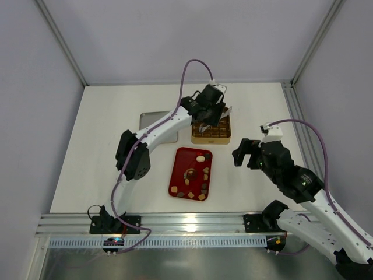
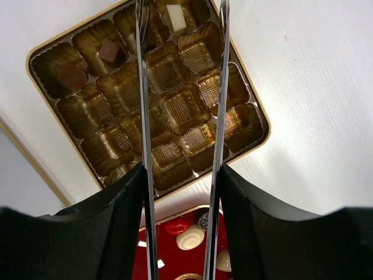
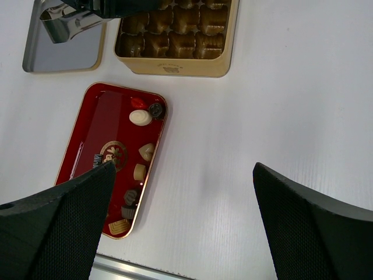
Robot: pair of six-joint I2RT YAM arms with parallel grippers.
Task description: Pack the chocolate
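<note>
The white table [image 1: 105, 146] carries a gold tin [image 1: 211, 139] toward its far edge, holding at least three chocolate pieces [image 2: 109, 51]. Most lie on the red tray [image 1: 180, 160], so packing looks barely begun. The left gripper [image 1: 214, 119] hovers over the tin, jaws parted and empty; the right gripper [image 1: 247, 156] gapes wide, empty.

chocolate [image 3: 140, 118] on red tray [image 3: 98, 119], gold tin [image 3: 175, 66] beyond

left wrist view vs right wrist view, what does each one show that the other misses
Only left wrist: the gold tin from straight above, a cream piece and two brown pieces in its cups, the left fingers over it. Only right wrist: more of the silver lid beside the tin, most of the red tray, the right fingers spread wide. Both: the tin, the tray, the white oval chocolate.
</note>
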